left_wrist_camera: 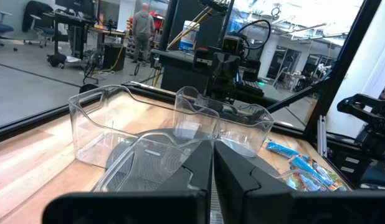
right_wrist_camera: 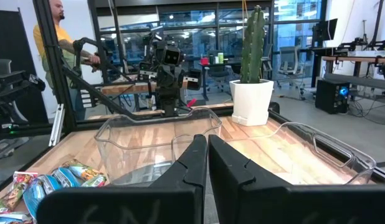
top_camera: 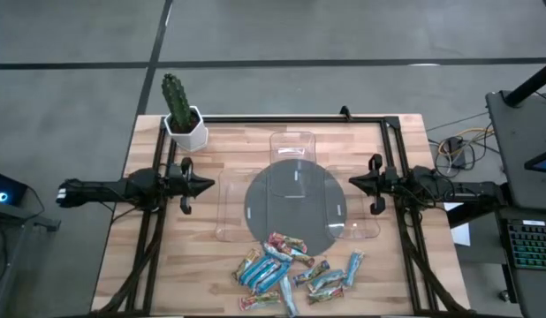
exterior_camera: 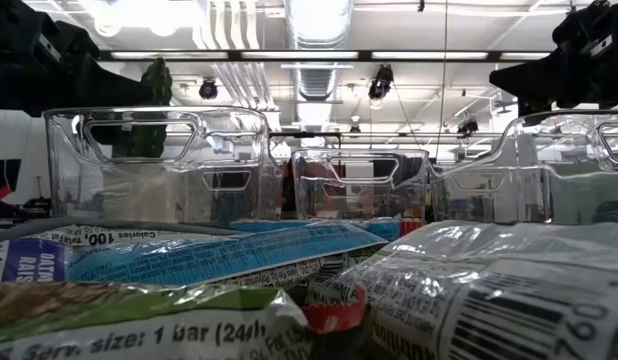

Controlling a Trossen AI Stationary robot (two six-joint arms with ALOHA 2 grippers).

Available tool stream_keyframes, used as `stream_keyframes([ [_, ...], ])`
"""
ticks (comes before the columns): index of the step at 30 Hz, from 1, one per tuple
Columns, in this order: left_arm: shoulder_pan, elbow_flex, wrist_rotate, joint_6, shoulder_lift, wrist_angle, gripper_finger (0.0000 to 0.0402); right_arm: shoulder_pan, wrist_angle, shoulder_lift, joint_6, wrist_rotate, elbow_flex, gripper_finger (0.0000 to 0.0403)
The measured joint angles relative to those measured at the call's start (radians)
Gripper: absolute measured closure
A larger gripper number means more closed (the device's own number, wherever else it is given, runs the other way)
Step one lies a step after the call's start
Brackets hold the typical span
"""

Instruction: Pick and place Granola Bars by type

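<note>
Lying in a loose heap near the table's front edge, the Granola Bars (top_camera: pixel 291 269) are about a dozen small shiny wrapped bars, mostly blue and teal with a few red-orange and silvery ones, some overlapping each other. The topmost bars of the heap touch the front rim of a dark round mat (top_camera: pixel 295 210) that sits in the middle of the wooden table (top_camera: pixel 211 265). Three clear plastic trays stand on and around the mat: the left tray (top_camera: pixel 231 205) overlaps its left side, the rear tray (top_camera: pixel 292 148) its far side, and the right tray (top_camera: pixel 357 208) its right side; none has a bar in it. The left gripper (top_camera: pixel 208 185) hovers just beside the left tray, its fingers pressed together and holding nothing. The right gripper (top_camera: pixel 352 184) hovers over the right tray, pointing inward, likewise closed tight and empty. Both grippers are well apart from the heap. A potted cactus (top_camera: pixel 180 110) in a white pot stands at the table's far left corner. Beyond the table, a person (right_wrist_camera: pixel 52 37) in a yellow top stands in the room.
</note>
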Motion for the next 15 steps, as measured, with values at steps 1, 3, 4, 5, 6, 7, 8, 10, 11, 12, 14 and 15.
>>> stream_keyframes([
  [1,0.000,0.000,0.000,0.000,0.000,0.000,0.0402,0.000,0.000,0.000,0.000,0.000,0.000,0.0394],
  [3,0.000,0.000,0.000,0.000,0.000,0.000,0.0402,0.000,0.000,0.000,0.000,0.000,0.000,0.0394],
  [4,0.000,0.000,0.000,0.000,0.000,0.000,0.0402,0.000,0.000,0.000,0.000,0.000,0.000,0.0394],
  [5,0.000,0.000,0.000,0.000,0.000,0.000,0.0402,0.000,0.000,0.000,0.000,0.000,0.000,0.0394],
  [6,0.000,0.000,0.000,0.000,0.000,0.000,0.0402,0.000,0.000,0.000,0.000,0.000,0.000,0.0394],
  [7,0.000,0.000,0.000,0.000,0.000,0.000,0.0402,0.000,0.000,0.000,0.000,0.000,0.000,0.0394],
  [8,0.000,0.000,0.000,0.000,0.000,0.000,0.0402,0.000,0.000,0.000,0.000,0.000,0.000,0.0394],
  [10,0.000,0.000,0.000,0.000,0.000,0.000,0.0402,0.000,0.001,0.000,0.000,0.000,0.000,0.0394],
  [11,0.000,0.000,0.000,0.000,0.000,0.000,0.0402,0.000,0.005,0.000,0.000,0.000,0.000,0.0394],
  [12,0.000,0.000,0.000,0.000,0.000,0.000,0.0402,0.000,0.006,0.000,0.000,0.000,0.000,0.0394],
  [14,0.000,0.000,0.000,0.000,0.000,0.000,0.0402,0.000,0.006,0.000,0.000,0.000,0.000,0.0394],
  [15,0.000,0.000,0.000,0.000,0.000,0.000,0.0402,0.000,0.006,0.000,0.001,0.000,0.000,0.0394],
])
